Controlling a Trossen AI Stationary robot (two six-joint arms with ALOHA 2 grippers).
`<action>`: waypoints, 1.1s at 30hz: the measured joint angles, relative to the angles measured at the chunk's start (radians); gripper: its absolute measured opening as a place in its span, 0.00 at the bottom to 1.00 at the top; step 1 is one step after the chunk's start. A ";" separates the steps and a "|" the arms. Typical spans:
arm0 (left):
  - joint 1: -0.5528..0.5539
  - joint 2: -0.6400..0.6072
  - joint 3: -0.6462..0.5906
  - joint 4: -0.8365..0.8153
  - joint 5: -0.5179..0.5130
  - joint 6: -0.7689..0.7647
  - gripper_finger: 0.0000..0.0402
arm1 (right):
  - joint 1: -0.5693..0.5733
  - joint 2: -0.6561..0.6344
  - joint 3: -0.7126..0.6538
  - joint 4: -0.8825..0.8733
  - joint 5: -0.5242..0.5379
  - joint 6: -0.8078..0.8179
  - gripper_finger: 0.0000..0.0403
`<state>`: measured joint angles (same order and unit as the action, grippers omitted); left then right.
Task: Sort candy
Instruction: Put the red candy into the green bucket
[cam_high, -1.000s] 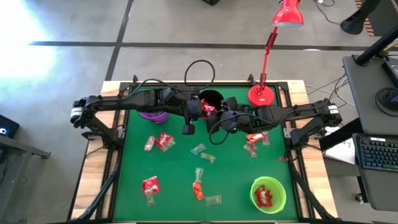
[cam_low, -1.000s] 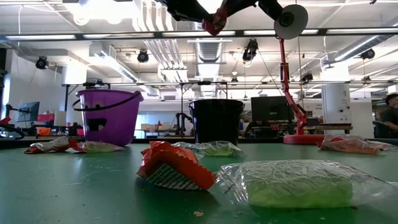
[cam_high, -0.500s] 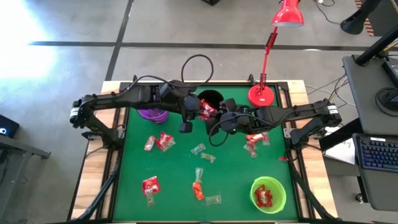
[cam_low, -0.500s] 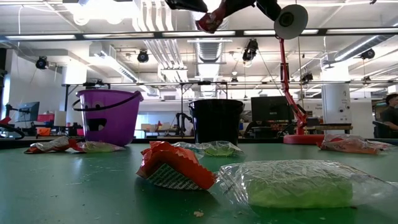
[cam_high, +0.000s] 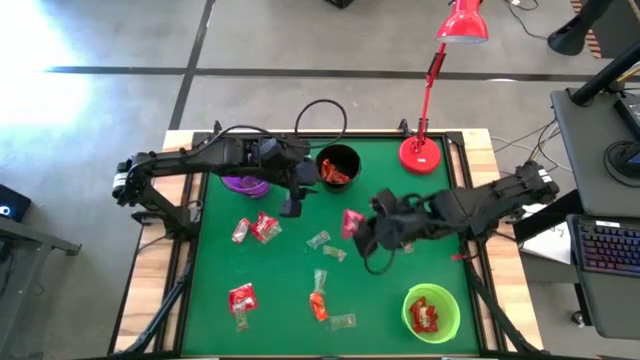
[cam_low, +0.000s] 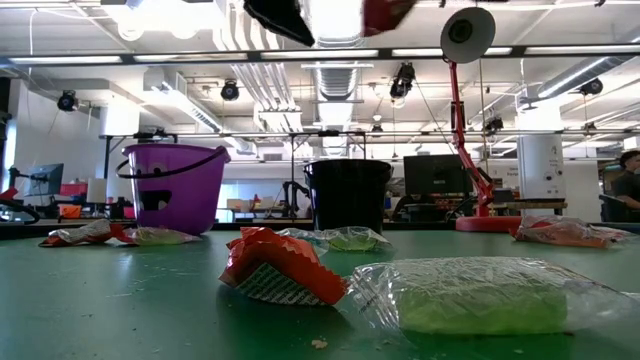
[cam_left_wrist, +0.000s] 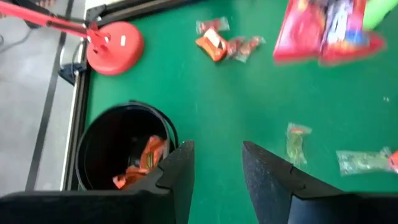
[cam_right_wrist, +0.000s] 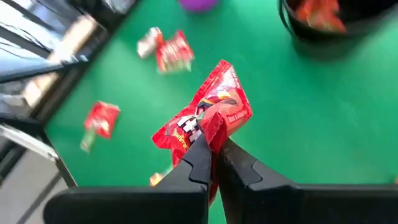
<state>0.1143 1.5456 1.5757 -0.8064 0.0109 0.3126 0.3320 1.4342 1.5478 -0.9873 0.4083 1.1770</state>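
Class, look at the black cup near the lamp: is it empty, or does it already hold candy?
Not empty. The high view shows orange-red candy inside the black cup, and the left wrist view shows wrappers lying at its bottom.

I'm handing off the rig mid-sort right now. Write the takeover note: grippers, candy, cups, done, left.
Left gripper: open, empty, in the air just left of the black cup.
Right gripper: shut on a red candy, held above mid-table.
Done: orange-red candy lies in the black cup; red candy in the green cup, front right.
Purple cup: back left under the left arm; contents hidden.
Left: the held piece, plus loose red, orange and clear candies scattered on the green mat.
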 joint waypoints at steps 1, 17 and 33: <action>0.000 0.000 0.000 -0.014 0.000 0.000 0.29 | 0.024 0.000 0.000 -0.030 0.002 0.041 0.02; 0.000 -0.015 -0.002 -0.111 -0.004 0.019 0.27 | 0.466 0.018 0.000 -0.190 0.010 0.727 0.02; 0.000 -0.024 -0.002 -0.118 -0.003 -0.015 0.27 | 0.690 0.153 0.000 -0.274 -0.218 1.071 0.02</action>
<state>0.1146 1.5219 1.5742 -0.9249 0.0078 0.2977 1.0219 1.5877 1.5482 -1.2613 0.1905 2.2478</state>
